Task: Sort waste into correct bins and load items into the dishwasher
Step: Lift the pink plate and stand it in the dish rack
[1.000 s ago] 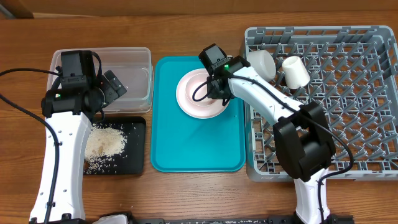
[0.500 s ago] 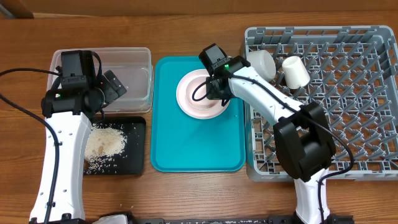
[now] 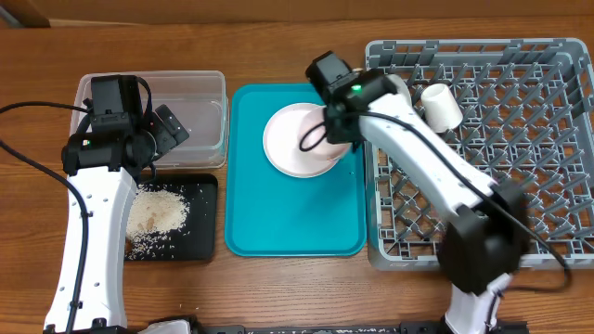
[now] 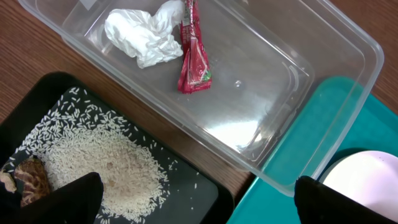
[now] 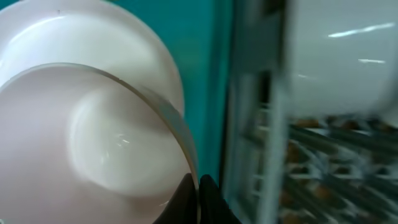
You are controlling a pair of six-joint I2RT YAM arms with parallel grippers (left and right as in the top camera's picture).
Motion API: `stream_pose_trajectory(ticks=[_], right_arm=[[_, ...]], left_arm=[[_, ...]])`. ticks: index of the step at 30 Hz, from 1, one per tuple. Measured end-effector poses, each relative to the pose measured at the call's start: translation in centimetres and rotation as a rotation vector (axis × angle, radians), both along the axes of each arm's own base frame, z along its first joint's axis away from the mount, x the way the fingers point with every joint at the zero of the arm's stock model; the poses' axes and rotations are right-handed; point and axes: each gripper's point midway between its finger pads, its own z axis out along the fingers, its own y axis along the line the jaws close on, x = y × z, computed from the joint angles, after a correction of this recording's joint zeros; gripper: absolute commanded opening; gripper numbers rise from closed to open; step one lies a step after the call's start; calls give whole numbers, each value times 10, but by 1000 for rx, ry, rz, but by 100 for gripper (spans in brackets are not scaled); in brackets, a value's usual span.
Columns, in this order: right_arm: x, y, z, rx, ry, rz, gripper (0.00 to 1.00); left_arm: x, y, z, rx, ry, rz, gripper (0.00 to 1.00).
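My right gripper [image 3: 336, 134] [image 5: 199, 186] is shut on the thin rim of a white bowl [image 3: 295, 139] [image 5: 93, 143]. The bowl is over the pale plate [image 3: 311, 171] [image 5: 93, 31] on the teal tray; it is lifted off it. My left gripper [image 3: 162, 130] [image 4: 202, 199] hangs open and holds nothing, above where the clear tub [image 3: 200, 88] [image 4: 323, 68] meets the black tray [image 3: 206, 232] [image 4: 205, 193]. A red wrapper [image 4: 194, 59] and a crumpled tissue [image 4: 143, 34] lie in the tub. Rice [image 3: 158, 211] [image 4: 106, 162] lies in the black tray.
The grey dish rack [image 3: 520, 139] stands at the right, with one white cup [image 3: 441, 105] and another white cup [image 3: 399, 85] near its left back corner. The teal tray [image 3: 288, 218] lies between the bins and the rack, close against the rack's left wall.
The right gripper has closed on the bowl's rim, and its arm has swung toward the rack and shows blurred. The left arm has not moved.
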Motion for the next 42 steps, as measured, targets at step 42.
stream_pose_trajectory(ticks=[42], right_arm=[[-44,-208,88,-667,52,-192,4]], left_arm=[[0,0,0,-2,-1,-1,100]])
